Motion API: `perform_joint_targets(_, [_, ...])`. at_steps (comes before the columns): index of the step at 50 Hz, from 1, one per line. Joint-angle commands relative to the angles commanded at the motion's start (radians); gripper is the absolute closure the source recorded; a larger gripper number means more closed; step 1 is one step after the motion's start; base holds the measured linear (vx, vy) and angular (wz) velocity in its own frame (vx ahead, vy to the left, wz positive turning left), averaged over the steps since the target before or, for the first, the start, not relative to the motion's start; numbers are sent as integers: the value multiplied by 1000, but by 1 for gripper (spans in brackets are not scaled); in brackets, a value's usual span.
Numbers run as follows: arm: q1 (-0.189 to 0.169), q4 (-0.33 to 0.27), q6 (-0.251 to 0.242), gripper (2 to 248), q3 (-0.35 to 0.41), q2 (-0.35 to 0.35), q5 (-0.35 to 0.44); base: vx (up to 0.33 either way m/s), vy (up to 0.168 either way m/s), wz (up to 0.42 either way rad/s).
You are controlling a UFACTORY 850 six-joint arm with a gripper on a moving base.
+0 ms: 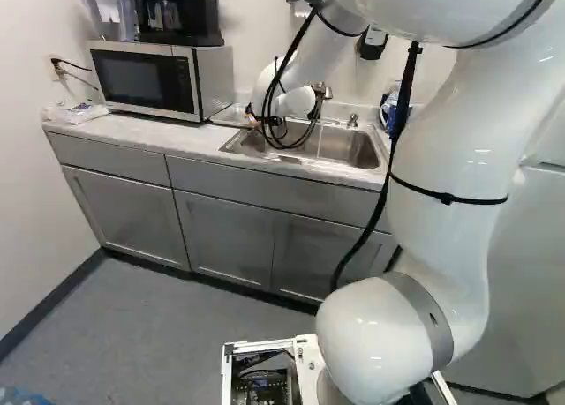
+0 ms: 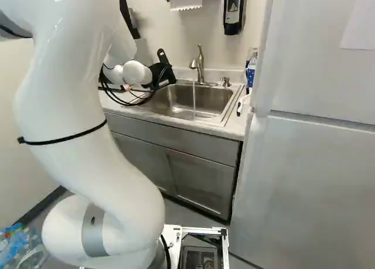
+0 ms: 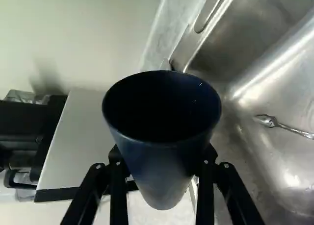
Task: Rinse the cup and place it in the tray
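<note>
Rinsing seems in hand: black two-fingered gripper [image 3: 163, 161] grips tapered dark-blue cup [image 3: 161, 181] near left edge of steel sink [image 2: 214, 102]; water stream [image 2: 194, 96] runs. Next move likely calls for guiding cup mouth under it.

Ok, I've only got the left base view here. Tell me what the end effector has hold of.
Observer: The wrist view shows the end effector shut on a dark blue cup, its mouth toward the camera.
Operator: Now check the faucet for me.
Observer: It's running: in the right base view a thin stream of water falls from the faucet into the sink.
Operator: Report anything lying in that sink.
Observer: A metal piece of cutlery, probably a spoon, shows in the wrist view.
</note>
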Motion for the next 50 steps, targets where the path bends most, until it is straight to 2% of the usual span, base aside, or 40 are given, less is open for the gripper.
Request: perform_joint_targets(50, [0, 0, -523, 126, 0, 0, 0, 0, 0, 0])
